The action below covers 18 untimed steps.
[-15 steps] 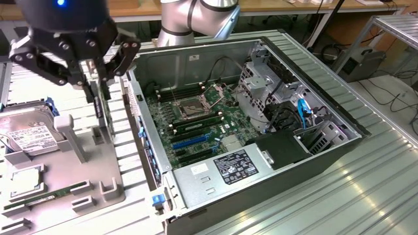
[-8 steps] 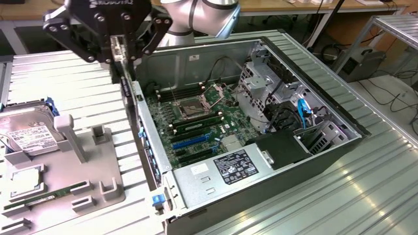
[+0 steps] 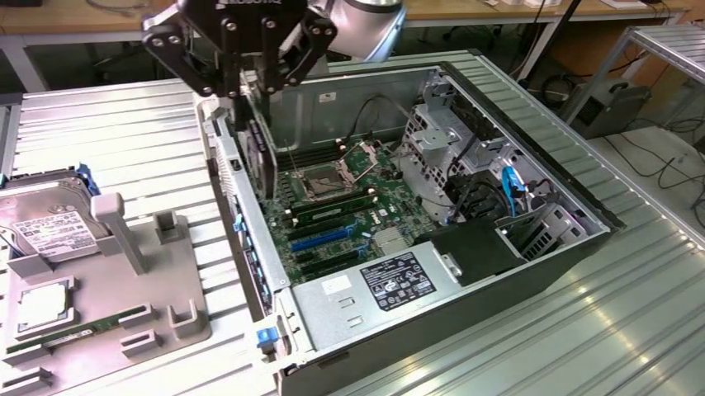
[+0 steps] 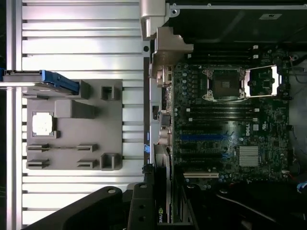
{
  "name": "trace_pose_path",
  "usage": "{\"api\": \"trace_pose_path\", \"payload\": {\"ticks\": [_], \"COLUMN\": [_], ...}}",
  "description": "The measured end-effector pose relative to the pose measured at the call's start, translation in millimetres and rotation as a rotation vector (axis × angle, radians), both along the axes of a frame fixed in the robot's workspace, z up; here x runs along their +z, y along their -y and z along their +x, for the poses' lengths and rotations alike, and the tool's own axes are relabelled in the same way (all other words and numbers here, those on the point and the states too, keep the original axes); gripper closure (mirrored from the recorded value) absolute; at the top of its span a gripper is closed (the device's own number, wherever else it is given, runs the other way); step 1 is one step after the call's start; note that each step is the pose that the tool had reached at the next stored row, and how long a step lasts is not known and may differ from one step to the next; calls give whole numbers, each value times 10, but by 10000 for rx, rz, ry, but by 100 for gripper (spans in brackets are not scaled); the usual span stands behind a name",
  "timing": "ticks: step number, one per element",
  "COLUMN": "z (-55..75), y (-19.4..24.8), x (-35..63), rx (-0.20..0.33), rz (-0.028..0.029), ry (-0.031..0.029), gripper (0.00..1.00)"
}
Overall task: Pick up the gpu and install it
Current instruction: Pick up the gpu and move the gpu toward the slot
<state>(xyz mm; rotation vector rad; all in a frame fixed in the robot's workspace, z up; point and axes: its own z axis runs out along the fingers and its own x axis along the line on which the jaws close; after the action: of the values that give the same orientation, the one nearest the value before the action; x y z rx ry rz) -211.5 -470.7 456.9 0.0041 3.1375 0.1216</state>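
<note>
Gripper hangs over the open computer case, at the rim on the exterior view's left. Its two black fingers are drawn in close, pinching the top edge of the gpu. The dark card stands on edge straight below the fingers. Its lower end reaches down inside the case, just beside the perforated rear wall. It is near the CPU socket on the green motherboard. Whether the card's lower edge touches the board cannot be told.

From the wrist view the gpu appears edge-on, a thin dark strip with a small green mark, lined up along the case wall next to the motherboard. The blue expansion slots lie nearer the power supply than the card does.

On the slatted metal table, well apart from the gripper, a grey fixture carries a hard drive, a processor chip and a green memory stick.
</note>
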Motion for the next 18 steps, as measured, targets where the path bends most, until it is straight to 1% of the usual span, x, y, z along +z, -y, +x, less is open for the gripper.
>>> {"api": "trace_pose_path", "payload": {"ticks": [1,4,6,7,9,11,12,14,16,18], "z": [69,211,305,350,480,618,686,779,884,984], "y": [0,0,0,0,-3,-8,-13,-24,-42,-66], "x": [-1,-16,-37,-51,-99,-152,-179,-217,-258,-298], "rx": [-1,0,-2,-1,-2,0,-2,0,-2,0], "rz": [3,4,3,3,-1,-19,-33,-52,-72,-79], "ry": [-4,-22,-45,-56,-77,-91,-96,-96,-98,-99], "gripper": [74,74,74,74,74,74,74,74,74,74]}}
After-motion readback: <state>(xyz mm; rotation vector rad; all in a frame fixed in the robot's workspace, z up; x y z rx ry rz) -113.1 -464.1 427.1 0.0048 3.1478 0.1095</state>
